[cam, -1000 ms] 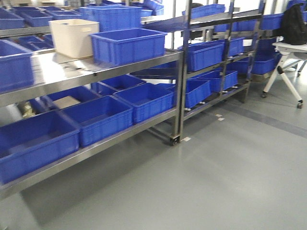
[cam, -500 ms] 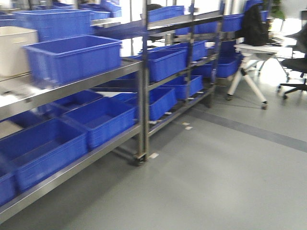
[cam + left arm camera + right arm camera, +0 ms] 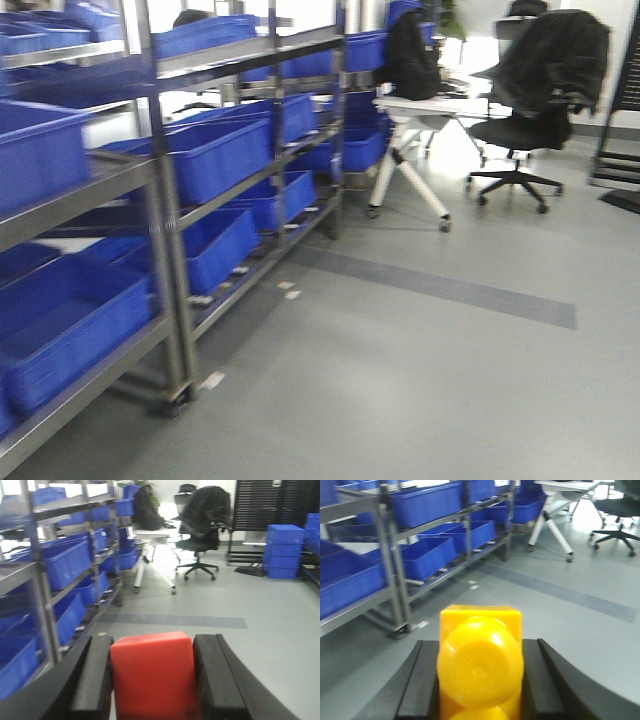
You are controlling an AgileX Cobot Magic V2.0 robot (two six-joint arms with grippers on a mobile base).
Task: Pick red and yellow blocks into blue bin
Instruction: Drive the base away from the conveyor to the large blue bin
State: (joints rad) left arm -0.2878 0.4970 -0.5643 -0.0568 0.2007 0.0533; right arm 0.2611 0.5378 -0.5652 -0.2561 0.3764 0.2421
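In the left wrist view my left gripper [image 3: 152, 645] is shut on the red block [image 3: 151, 677], a plain red cube held between the two black fingers above the grey floor. In the right wrist view my right gripper [image 3: 480, 647] is shut on the yellow block [image 3: 480, 665], a yellow brick with round studs facing the camera. The large glossy blue bin with the rolled rim is out of view. Neither gripper shows in the front view.
A steel shelving rack [image 3: 160, 230] with several ribbed blue crates [image 3: 215, 155] runs along the left. A white table [image 3: 420, 110] and a black office chair [image 3: 515, 130] with a dark jacket stand at the back. Stacked blue crates [image 3: 285, 550] sit far right. Grey floor [image 3: 420, 380] ahead.
The front view has swung to the right along the racks: the beige tub and near crates have slid out of frame to the left, and the office chair has come into view.
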